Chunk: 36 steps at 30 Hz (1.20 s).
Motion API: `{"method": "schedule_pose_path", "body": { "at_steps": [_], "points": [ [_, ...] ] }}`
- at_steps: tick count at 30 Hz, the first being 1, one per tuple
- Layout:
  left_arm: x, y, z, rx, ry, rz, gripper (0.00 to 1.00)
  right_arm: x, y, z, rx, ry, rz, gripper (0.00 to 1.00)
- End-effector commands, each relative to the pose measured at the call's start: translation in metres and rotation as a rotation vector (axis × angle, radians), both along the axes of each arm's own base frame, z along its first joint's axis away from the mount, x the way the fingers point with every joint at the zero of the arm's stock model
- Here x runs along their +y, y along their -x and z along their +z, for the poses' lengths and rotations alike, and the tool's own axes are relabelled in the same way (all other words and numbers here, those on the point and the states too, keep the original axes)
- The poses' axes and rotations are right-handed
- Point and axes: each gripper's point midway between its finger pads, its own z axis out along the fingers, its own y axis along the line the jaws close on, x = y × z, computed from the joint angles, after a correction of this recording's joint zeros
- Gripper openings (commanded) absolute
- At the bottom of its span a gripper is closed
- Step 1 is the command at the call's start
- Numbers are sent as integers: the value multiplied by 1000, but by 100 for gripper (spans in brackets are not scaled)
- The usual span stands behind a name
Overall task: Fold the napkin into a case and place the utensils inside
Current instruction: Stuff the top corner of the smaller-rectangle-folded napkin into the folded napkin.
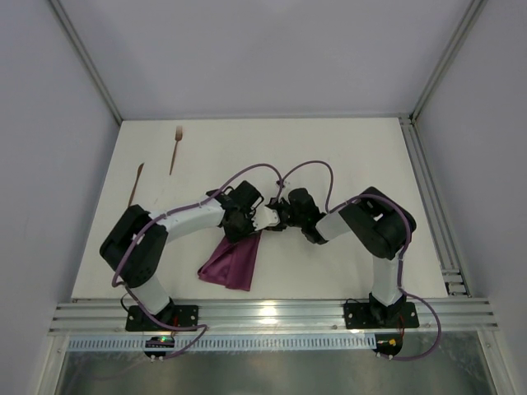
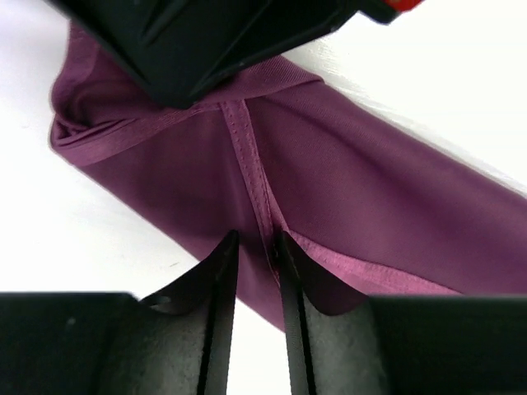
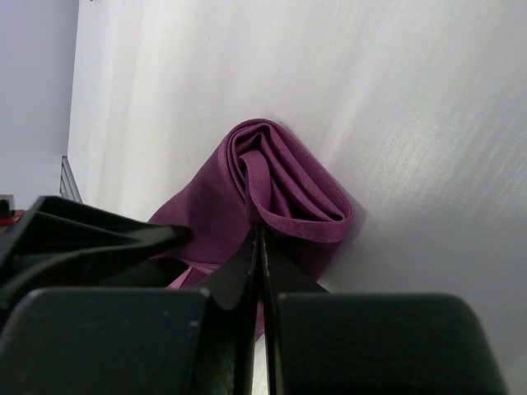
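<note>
- The napkin [image 1: 233,262] isn't a case yet. It's a loosely folded, bunched strip lying on the table [image 1: 329,148], and both arms meet over its far end.
- The right gripper [image 3: 257,243] is on the right side of that far end. Its jaws are pressed tight together with no gap, and a hemmed layer of the napkin is pinched at the tips.
- In the right wrist view, the cloth just past those tips curls into a soft roll with a few layers stacked inside, and the roll sits on the table.
- The left gripper [image 2: 255,244] comes in from the other side of the same end, facing the right one. Its jaws are only a narrow slot apart.
- The stitched hem runs straight down into that slot, so the tips sit on either side of it. It doesn't look clamped, since there's daylight between the fingers [image 2: 224,263].
- In the left wrist view, the right gripper sits on the napkin's far part, and the cloth is gathered into a little wad to one side of it.
- The rest of the napkin trails from the grippers toward the arm bases, fanning out a bit wider at that near end.
- The fork [image 1: 175,148] is well apart from the napkin, off to its far left, with nothing touching it.
- The knife [image 1: 136,183] is also well clear of the napkin, further left than the fork and a little nearer the bases. The two lie roughly parallel and don't touch.
</note>
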Motion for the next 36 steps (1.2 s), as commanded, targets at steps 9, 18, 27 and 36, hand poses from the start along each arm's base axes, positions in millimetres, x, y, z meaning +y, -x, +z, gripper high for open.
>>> {"method": "schedule_pose_path", "body": {
  "at_steps": [9, 18, 27, 36],
  "points": [
    [-18, -9, -1, -12, 17, -4, 0, -5, 5, -13, 2, 74, 11, 4],
    [-30, -11, 8, 17, 49, -11, 0, -5, -1, 17, -68, 60, 10, 4],
    [-27, -2, -7, 88, 13, -18, 0, -6, 2, 30, -91, 34, 10, 4],
    [-23, 3, -11, 109, -7, -33, 0, -6, -4, 55, -153, -2, -20, 4]
  ]
}}
